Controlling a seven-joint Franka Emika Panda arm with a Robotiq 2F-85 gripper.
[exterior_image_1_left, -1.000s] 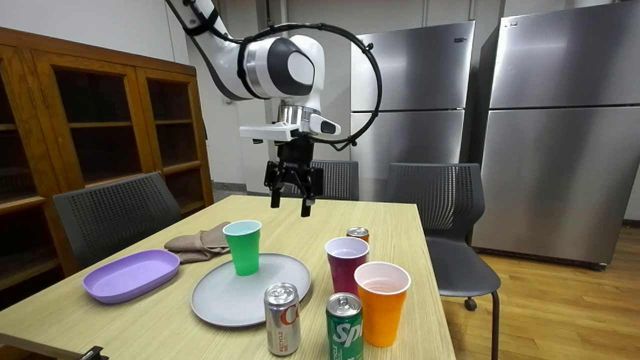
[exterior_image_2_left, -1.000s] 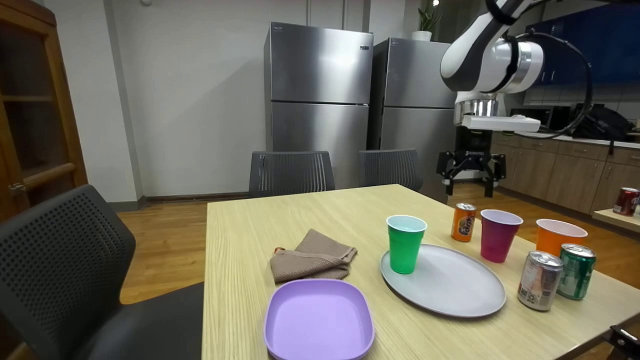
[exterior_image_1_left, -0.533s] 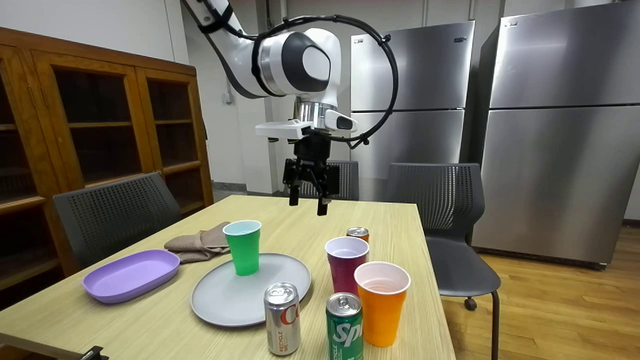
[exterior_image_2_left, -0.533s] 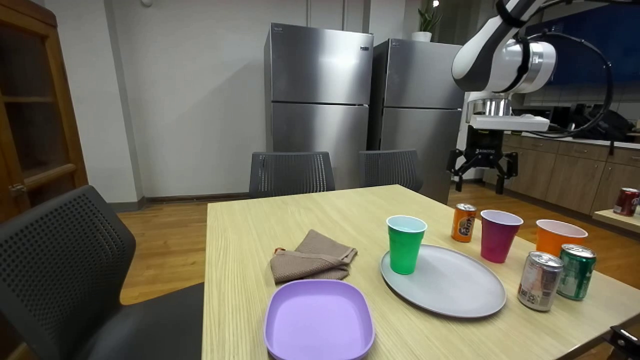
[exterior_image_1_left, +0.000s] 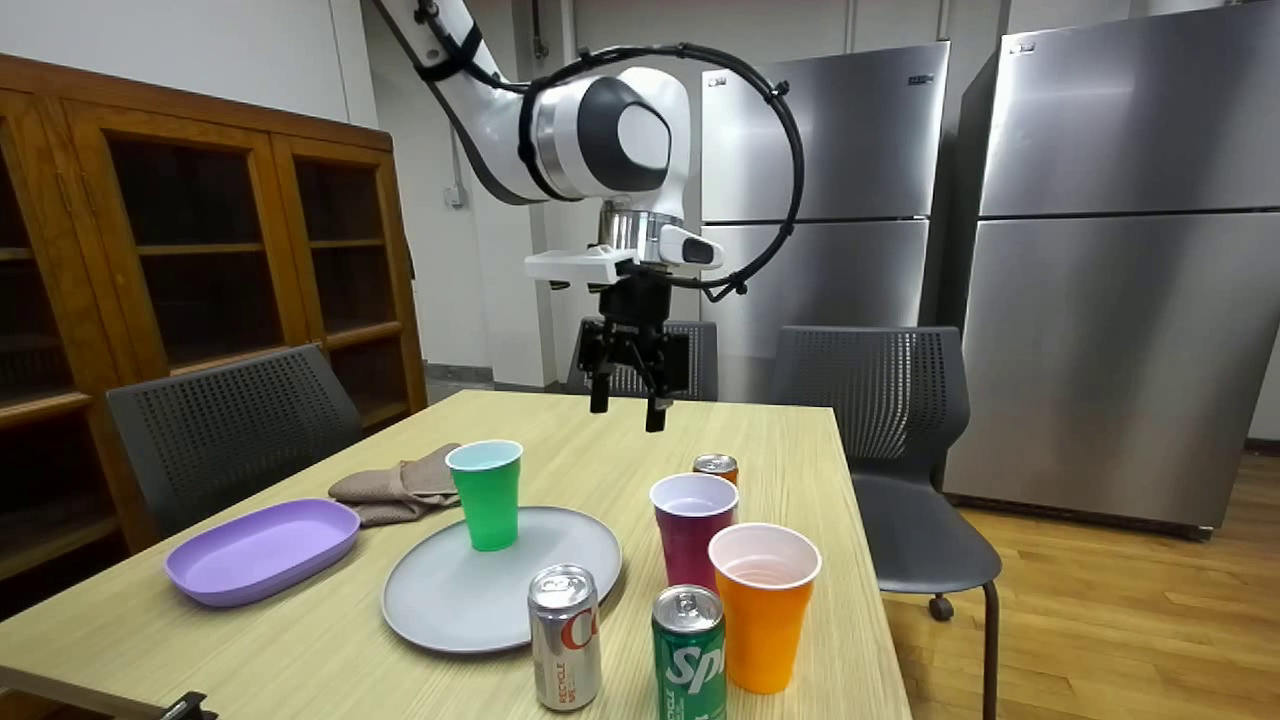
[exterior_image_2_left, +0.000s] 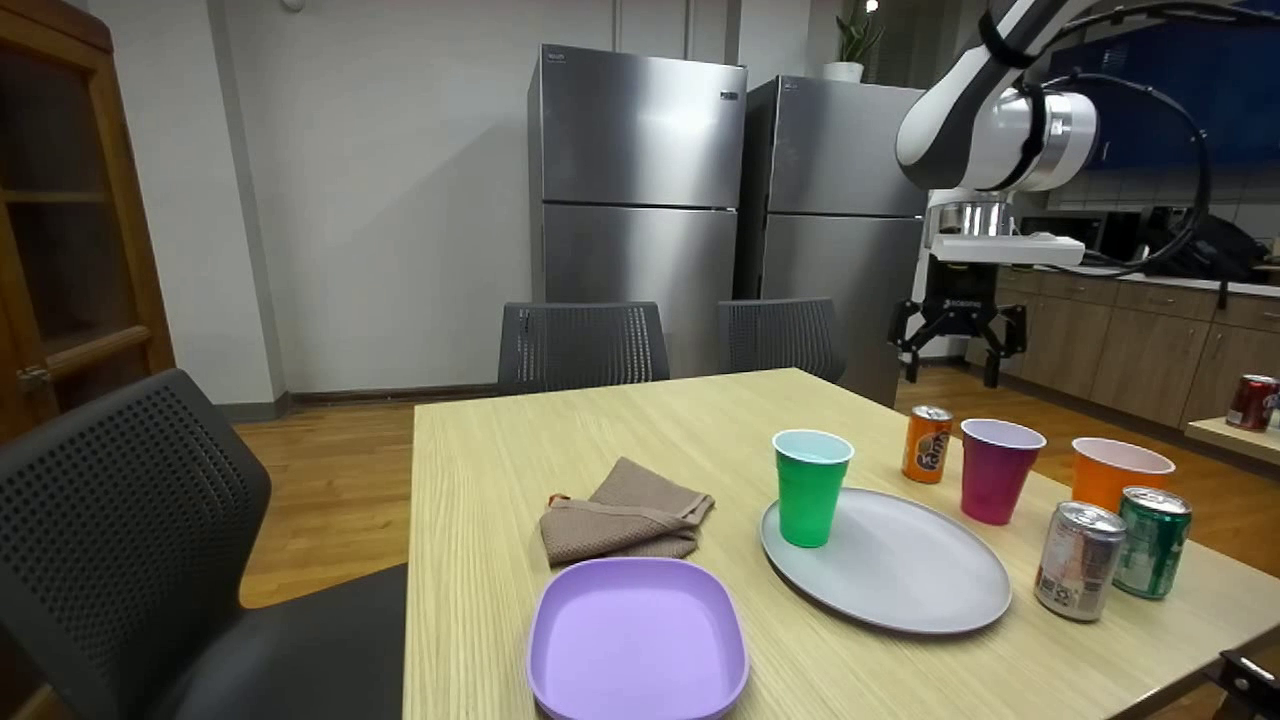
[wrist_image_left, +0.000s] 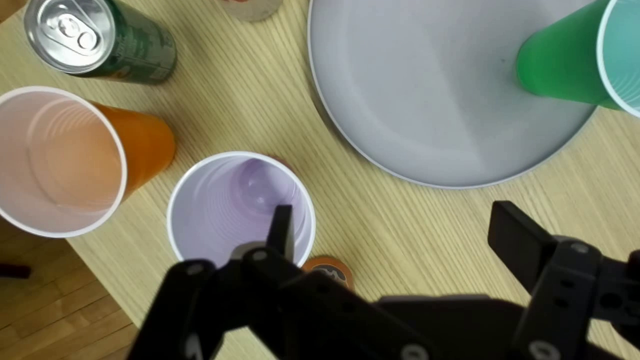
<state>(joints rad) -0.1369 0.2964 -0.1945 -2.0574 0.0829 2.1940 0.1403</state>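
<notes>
- Black gripper (exterior_image_1_left: 627, 405) up over the table (exterior_image_2_left: 480, 490), jaws spread super wide, nothing in it
- nearest stuff down below it: purple cup (exterior_image_2_left: 1000, 478) and orange can (exterior_image_2_left: 927, 445)
- gray plate (wrist_image_left: 430, 90) is lower too, off to one side

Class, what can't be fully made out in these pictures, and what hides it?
In an exterior view: Fanta can, mostly hidden behind the purple cup.
In an exterior view: Sprite can, base cut off by the lower edge.
In the wrist view: silver soda can, mostly beyond the top edge.
In an exterior view: orange cup, base hidden behind the Sprite can and silver soda can.
</notes>
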